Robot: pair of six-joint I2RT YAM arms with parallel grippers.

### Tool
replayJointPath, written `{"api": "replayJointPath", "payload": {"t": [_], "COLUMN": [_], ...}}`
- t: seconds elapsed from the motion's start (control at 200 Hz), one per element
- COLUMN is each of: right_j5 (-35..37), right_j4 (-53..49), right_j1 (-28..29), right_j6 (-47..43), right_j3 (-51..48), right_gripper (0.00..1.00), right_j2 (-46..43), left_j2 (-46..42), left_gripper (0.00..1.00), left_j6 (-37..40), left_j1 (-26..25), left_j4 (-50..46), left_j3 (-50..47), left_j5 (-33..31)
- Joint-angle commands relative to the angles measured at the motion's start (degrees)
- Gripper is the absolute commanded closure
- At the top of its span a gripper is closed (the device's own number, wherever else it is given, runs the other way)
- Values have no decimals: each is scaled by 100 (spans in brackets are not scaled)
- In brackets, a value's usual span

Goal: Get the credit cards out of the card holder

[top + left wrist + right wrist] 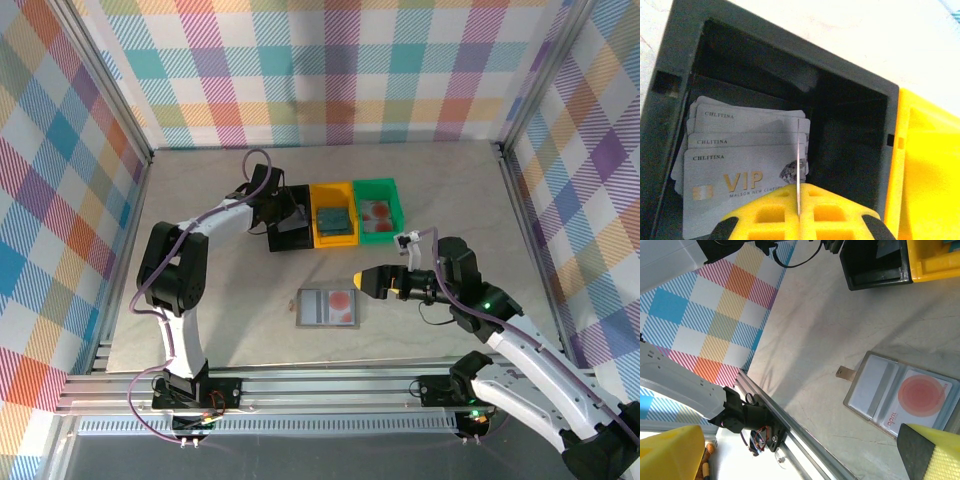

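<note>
I'm seeing left gripper pinching thin card edge-on, fingers closed tight on it, over black tray holding stacked VIP cards. Right gripper gaping wide, empty, hovering just beside open card holder lying mid-table; reddish-pink card sitting in one panel.

Bright, even lighting; left wrist view overexposed and soft.

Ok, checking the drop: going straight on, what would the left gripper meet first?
Its held card would likely land on the grey card stack in the black tray; depth is unclear.
</note>
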Motion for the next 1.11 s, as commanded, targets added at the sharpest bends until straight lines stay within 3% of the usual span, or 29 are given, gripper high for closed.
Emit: {"api": "replayJointPath", "payload": {"t": [0.0, 0.805, 1.1], "right_j5": [-105, -155, -162], "right_j4": [123, 219, 192], "right_j1": [-27, -28, -27], "right_j6": [-51, 15, 1], "right_j3": [-102, -262, -261], "right_gripper": [1, 1, 1], "right_j2": [-112, -135, -154], "left_j2": [-51, 356, 340], "left_gripper": [100, 100, 89], "left_j6": [-192, -70, 104], "left_j1": [116, 116, 124], "left_j4": [467, 250, 10], "left_j3": [0, 210, 343], "left_j5": [39, 61, -47]}}
